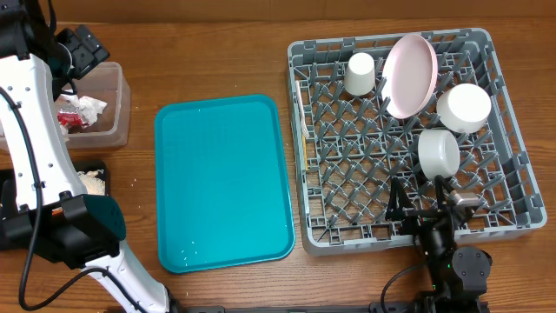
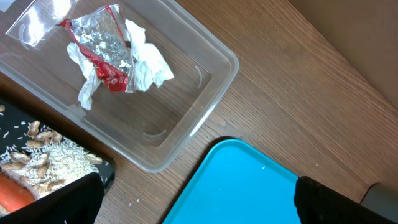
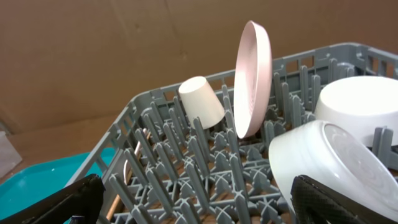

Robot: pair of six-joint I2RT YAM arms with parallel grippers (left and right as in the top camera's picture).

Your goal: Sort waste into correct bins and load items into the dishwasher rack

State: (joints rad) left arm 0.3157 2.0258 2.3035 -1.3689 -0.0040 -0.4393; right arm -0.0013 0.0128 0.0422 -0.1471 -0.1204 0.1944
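Observation:
The grey rack at the right holds a white cup, a pink plate on edge and two white bowls. A white fork and a wooden stick lie along its left side. My right gripper is open and empty over the rack's front edge, beside the nearer bowl. My left gripper is open and empty above the clear tub, which holds the red-and-silver wrapper and the napkin. The black tray holds grain scraps and the carrot.
A flat teal tray lies bare between the bins and the rack; its corner shows in the left wrist view. A few grains are scattered on the wooden table by the black tray. My left arm's white links run down the left edge.

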